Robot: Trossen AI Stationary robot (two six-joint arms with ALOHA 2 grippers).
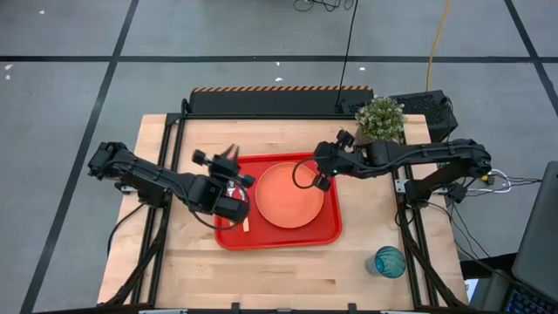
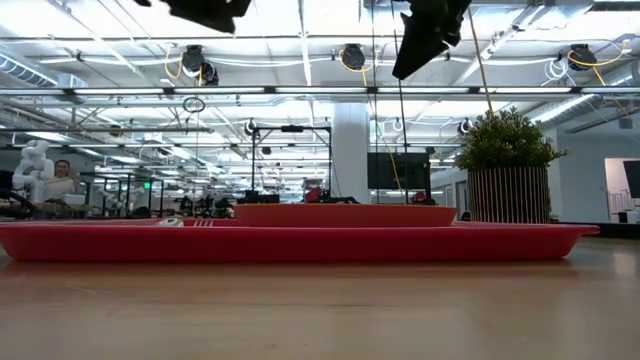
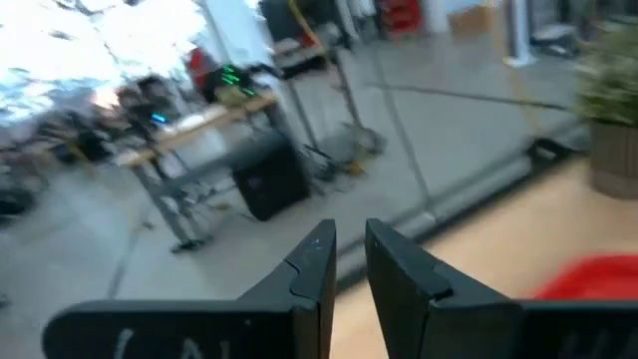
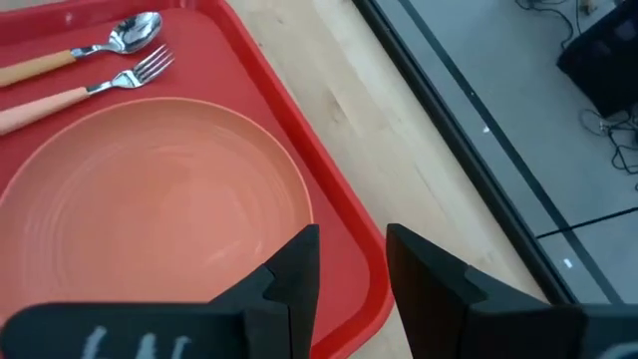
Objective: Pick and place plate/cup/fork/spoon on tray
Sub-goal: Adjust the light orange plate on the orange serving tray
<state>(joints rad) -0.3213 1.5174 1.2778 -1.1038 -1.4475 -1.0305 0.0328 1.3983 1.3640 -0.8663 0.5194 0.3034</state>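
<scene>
One plate (image 1: 289, 195), fork (image 4: 85, 91), spoon (image 4: 80, 49) on tray (image 1: 331, 228); one cup (image 1: 390, 261) off it; both end effectors narrow.

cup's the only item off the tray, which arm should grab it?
Right, probably. The cup stands at the table's right front corner, on the right arm's side. The right hand hangs empty over the tray; the left hand is farther away, across the plate.

A small potted plant (image 1: 380, 119) with a slatted pot stands at the far right corner of the pale wooden table (image 1: 279, 272), beside a black box (image 1: 426, 110) trailing cables, with grey floor (image 1: 78, 87) crossed by dark tape lines all around the table.
</scene>
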